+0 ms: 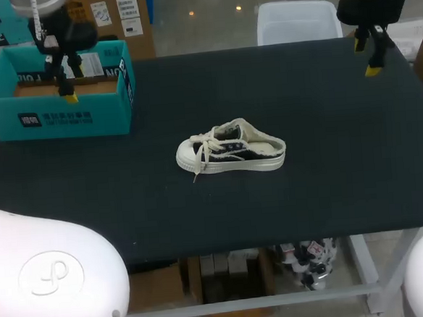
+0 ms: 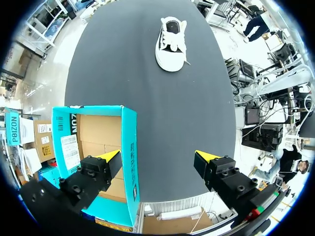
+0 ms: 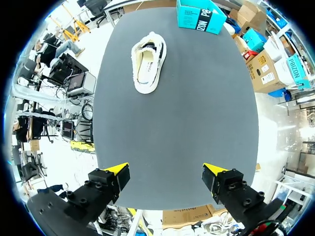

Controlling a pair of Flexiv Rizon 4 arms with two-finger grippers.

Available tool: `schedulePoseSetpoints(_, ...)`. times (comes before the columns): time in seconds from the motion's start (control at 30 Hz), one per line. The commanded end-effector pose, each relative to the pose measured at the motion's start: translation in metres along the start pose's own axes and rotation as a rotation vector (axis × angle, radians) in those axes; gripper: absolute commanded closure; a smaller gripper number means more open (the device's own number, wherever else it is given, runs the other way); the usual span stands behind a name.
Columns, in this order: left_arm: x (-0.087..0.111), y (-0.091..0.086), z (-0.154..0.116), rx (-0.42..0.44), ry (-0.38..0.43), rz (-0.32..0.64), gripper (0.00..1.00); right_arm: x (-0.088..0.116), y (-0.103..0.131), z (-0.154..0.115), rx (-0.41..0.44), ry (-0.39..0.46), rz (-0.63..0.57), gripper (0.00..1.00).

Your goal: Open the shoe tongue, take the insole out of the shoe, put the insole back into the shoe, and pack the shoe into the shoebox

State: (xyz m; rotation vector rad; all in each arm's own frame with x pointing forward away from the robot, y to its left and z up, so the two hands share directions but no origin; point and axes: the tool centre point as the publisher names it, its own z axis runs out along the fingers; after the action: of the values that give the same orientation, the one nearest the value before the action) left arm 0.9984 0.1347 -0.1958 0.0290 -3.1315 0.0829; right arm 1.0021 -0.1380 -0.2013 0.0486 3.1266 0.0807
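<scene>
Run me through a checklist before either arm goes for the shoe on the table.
1. Arms free: left gripper and right gripper both have fingers apart, nothing held: ok.
2. Target placed: shoe stands on its sole in the middle of the table, clear of both arms: ok.
3. Laces loose, ends trailing by the toe: ok.
4. Tongue pulled open: cannot tell.
5. Insole seated inside: cannot tell.
6. Destination ready: shoebox is open on top, below the left gripper: ok.
</scene>
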Motion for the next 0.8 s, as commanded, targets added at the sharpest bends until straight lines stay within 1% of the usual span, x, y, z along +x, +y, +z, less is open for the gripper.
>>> schedulePoseSetpoints(0.03, 0.009, -0.002, -0.001, 0.040, 0.005, -0.024, 0.00, 0.007, 0.000, 0.009, -0.073, -0.005, 0.029, 0.00)
schedulePoseSetpoints(0.07, 0.011, -0.004, 0.000, 0.036, 0.009, -0.034, 0.00, 0.010, 0.004, 0.012, -0.085, -0.007, 0.024, 0.00)
schedulePoseSetpoints(0.1, 0.014, -0.007, 0.001, 0.031, 0.018, -0.065, 0.00, 0.013, 0.009, 0.014, -0.121, -0.004, 0.024, 0.00)
schedulePoseSetpoints(0.13, 0.016, -0.010, 0.002, 0.020, 0.027, -0.086, 0.00, 0.015, 0.012, 0.017, -0.142, -0.002, 0.049, 0.00)
schedulePoseSetpoints(0.17, 0.018, -0.014, 0.004, 0.013, 0.030, -0.114, 0.00, 0.017, 0.015, 0.020, -0.150, -0.003, 0.040, 0.00)
schedulePoseSetpoints(0.2, 0.020, -0.019, 0.005, -0.003, 0.040, -0.154, 0.00, 0.020, 0.020, 0.024, -0.175, -0.001, 0.046, 0.00)
schedulePoseSetpoints(0.3, 0.026, -0.032, 0.007, -0.022, 0.070, -0.258, 0.00, 0.027, 0.033, 0.036, -0.206, -0.012, 0.065, 0.00)
schedulePoseSetpoints(0.33, 0.029, -0.037, 0.007, -0.019, 0.072, -0.289, 0.00, 0.029, 0.037, 0.039, -0.230, -0.019, 0.081, 0.00)
schedulePoseSetpoints(0.37, 0.031, -0.040, 0.006, -0.009, 0.084, -0.347, 0.00, 0.031, 0.042, 0.043, -0.253, -0.019, 0.073, 0.00)
schedulePoseSetpoints(0.4, 0.032, -0.044, 0.005, 0.000, 0.089, -0.380, 0.00, 0.034, 0.047, 0.047, -0.253, -0.031, 0.087, 0.00)
schedulePoseSetpoints(0.43, 0.036, -0.047, 0.004, 0.027, 0.103, -0.402, 0.00, 0.035, 0.051, 0.051, -0.277, -0.042, 0.101, 0.00)
schedulePoseSetpoints(0.47, 0.038, -0.049, 0.003, 0.044, 0.121, -0.446, 0.00, 0.037, 0.055, 0.055, -0.304, -0.045, 0.103, 0.00)
schedulePoseSetpoints(0.5, 0.040, -0.052, 0.003, 0.052, 0.121, -0.463, 0.00, 0.038, 0.059, 0.060, -0.305, -0.059, 0.114, 0.00)
schedulePoseSetpoints(0.57, 0.044, -0.057, 0.005, 0.052, 0.119, -0.517, 0.00, 0.039, 0.066, 0.067, -0.355, -0.068, 0.130, 0.00)
schedulePoseSetpoints(0.6, 0.046, -0.061, 0.008, 0.051, 0.121, -0.565, 0.00, 0.040, 0.071, 0.072, -0.375, -0.077, 0.139, 0.00)
schedulePoseSetpoints(0.67, 0.048, -0.066, 0.011, 0.072, 0.145, -0.598, 0.00, 0.042, 0.079, 0.082, -0.426, -0.083, 0.153, 0.00)
schedulePoseSetpoints(0.7, 0.050, -0.069, 0.013, 0.083, 0.153, -0.615, 0.00, 0.043, 0.083, 0.086, -0.430, -0.094, 0.165, 0.00)
schedulePoseSetpoints(0.77, 0.051, -0.073, 0.015, 0.101, 0.181, -0.646, 0.00, 0.045, 0.089, 0.093, -0.473, -0.094, 0.171, 0.00)
schedulePoseSetpoints(0.8, 0.053, -0.076, 0.017, 0.085, 0.160, -0.671, 0.00, 0.046, 0.093, 0.097, -0.472, -0.100, 0.180, 0.00)
